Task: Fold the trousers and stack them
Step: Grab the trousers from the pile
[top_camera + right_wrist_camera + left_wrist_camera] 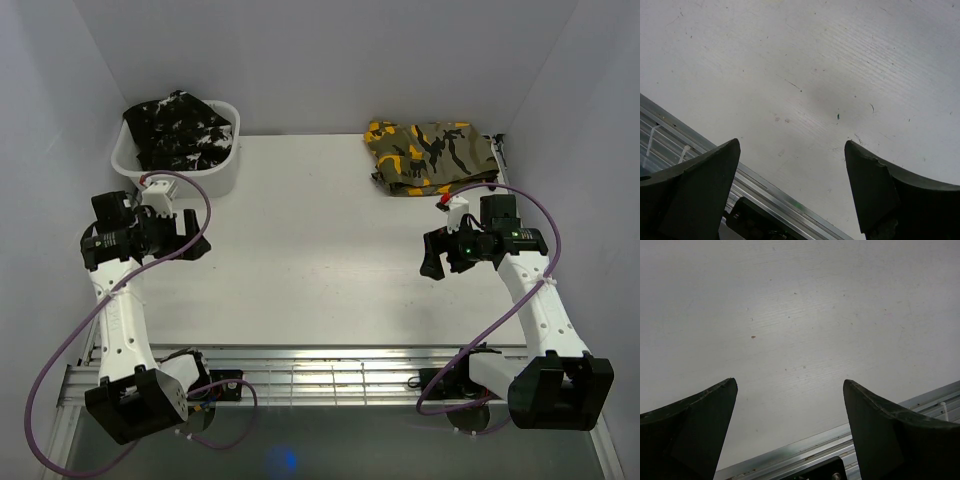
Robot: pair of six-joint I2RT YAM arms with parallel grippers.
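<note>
White table (300, 290) fills frame centre. We see trousers (180, 130) heaped in white basket (218, 180), upper left. Camouflage garment (430, 155) lies upper right. Left gripper (197, 238) and right gripper (433, 257) both spread wide, holding nothing, above table.

the top view is bright and evenly lit from above. the white table (320, 280) and walls (60, 100) are pale with a cool bluish cast and are not blown out. shadows on the table are faint and soft-edged. below its near edge the picture turns dim, with one small blue glint (283, 462). both wrist views are greyer and duller. the table's scratches and specks are fairly sharp there, while the black left claw (789, 381) and right claw (792, 142) sit close, underexposed and nearly featureless. a soft shadow patch lies mid-frame in the right wrist view.
</note>
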